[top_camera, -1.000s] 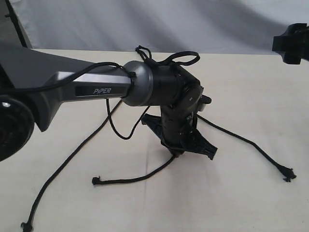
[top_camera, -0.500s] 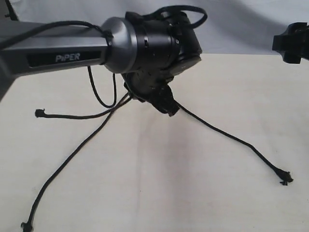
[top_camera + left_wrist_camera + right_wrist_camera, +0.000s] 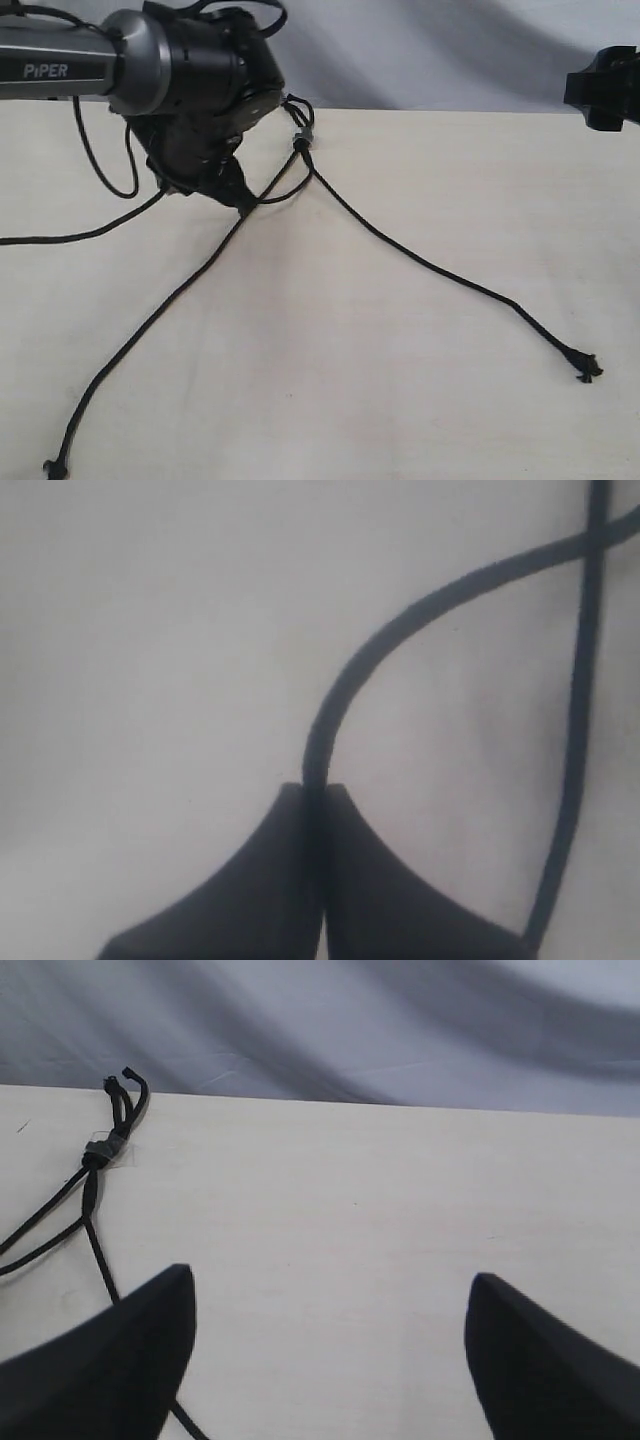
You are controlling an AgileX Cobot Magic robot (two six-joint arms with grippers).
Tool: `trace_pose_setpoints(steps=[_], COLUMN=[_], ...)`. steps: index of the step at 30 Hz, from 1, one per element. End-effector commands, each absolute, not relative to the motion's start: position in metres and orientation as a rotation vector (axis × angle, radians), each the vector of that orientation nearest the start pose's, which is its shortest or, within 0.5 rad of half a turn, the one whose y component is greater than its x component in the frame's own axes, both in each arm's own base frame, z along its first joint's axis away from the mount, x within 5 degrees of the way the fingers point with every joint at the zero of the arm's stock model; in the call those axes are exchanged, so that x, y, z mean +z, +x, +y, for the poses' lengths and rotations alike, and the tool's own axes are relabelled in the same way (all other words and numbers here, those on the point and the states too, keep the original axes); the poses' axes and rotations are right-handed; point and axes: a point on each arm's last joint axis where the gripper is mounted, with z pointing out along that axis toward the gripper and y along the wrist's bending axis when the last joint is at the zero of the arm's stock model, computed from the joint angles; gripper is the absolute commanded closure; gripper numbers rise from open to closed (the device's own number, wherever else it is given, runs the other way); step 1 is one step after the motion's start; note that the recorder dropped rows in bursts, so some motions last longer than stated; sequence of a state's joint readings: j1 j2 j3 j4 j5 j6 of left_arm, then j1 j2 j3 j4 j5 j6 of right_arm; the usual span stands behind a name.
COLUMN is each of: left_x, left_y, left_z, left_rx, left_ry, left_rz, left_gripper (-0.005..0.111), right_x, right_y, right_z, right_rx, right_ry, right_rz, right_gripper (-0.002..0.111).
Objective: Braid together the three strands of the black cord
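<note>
Left pincer [image 3: 313,792] hauled 1 strand [image 3: 400,613] left, clamped | right pincer [image 3: 332,1278] agape, empty | knot [image 3: 300,143] at table edge [image 3: 450,111]

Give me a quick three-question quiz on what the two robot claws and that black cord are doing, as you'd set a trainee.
1. True or false: the left gripper is shut on one strand of the black cord.
2. Pick one: the right gripper is A) open, holding nothing; B) shut on one strand; C) shut on two strands.
3. Count: how many strand tips show in the exterior view?

Key: 1 true. 2 A. 3 two: one tip near the bottom left and another at the right; the third strand runs off the left edge.
</note>
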State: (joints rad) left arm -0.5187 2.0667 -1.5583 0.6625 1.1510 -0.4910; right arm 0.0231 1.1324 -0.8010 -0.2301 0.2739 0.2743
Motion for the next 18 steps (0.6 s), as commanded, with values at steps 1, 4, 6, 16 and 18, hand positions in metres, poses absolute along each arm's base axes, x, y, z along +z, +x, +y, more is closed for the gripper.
trace_pose_setpoints(steps=[1,4,6,16,18], left_x=[0.167,0.147,0.138,0.11,0.108], left_y=[0.381,0.372,0.368,0.34,0.324], left_z=[-0.148,-0.148,-0.151,-0.161,-0.188], left_rx=[0.607,0.515,0.432,0.164,-0.072], left_ry=[0.388,0.423,0.421,0.347,0.478], left_rz=[2.749,2.77,2.777,2.937,3.005], left_gripper=[0.106,0.106,0.106,0.106,0.106], right_x=[0.312,0.312,0.312,0.312,0.312], right_y=[0.244,0.244,0.244,0.244,0.244], right_z=[-0.001,-0.001,-0.001,-0.001,-0.001], right_rx=[-0.028,-0.028,-0.028,-0.028,-0.028], right_ry=[0.061,0.061,0.061,0.061,0.061], right_rz=[2.069,2.069,2.069,2.069,2.069], right_gripper=[0.037,0.037,0.037,0.037,0.037])
